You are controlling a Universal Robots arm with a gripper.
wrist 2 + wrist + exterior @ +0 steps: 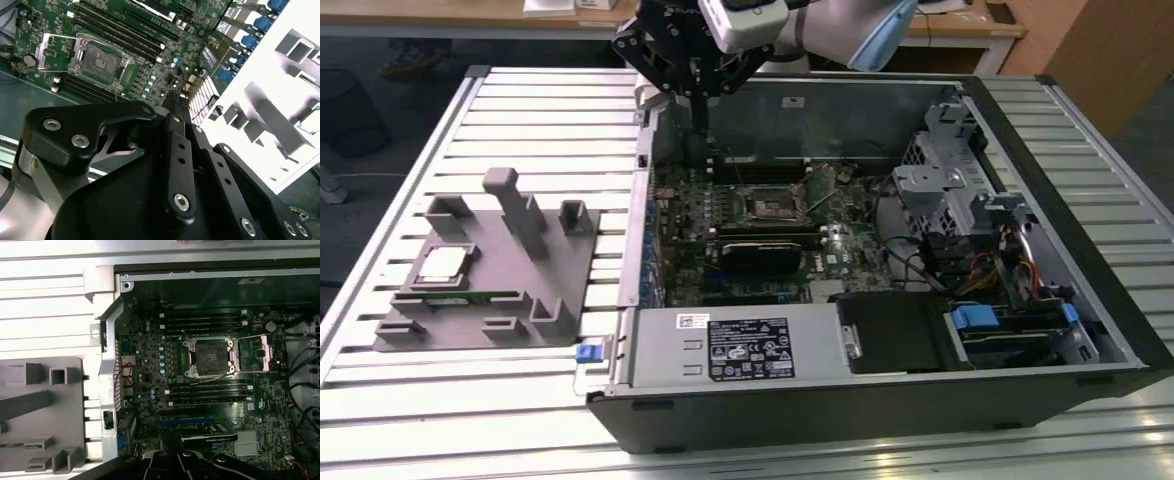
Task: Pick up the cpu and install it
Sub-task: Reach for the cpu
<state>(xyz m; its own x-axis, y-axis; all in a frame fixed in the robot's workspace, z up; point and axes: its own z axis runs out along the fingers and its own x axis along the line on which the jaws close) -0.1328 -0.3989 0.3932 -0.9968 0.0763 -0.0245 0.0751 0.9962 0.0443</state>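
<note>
We saw the gripper [175,98] closed on nothing above the motherboard [210,390]. The cpu [443,264] lay well away from its fingers, on the grey holder [520,290]. We judged it light, stiff and fragile, best pinched by opposite edges.

Tabletop [534,110]: pale grey, ribbed in parallel slats. Holder [520,290]: plain mid-grey. Cpu [442,264]: pale silvery top. Case [854,415]: black. Motherboard [761,235]: dark green, speckled with small pale parts. Tool [176,99] in the second wrist view: black with silvery screw heads. Drive clips [974,318]: blue.
</note>
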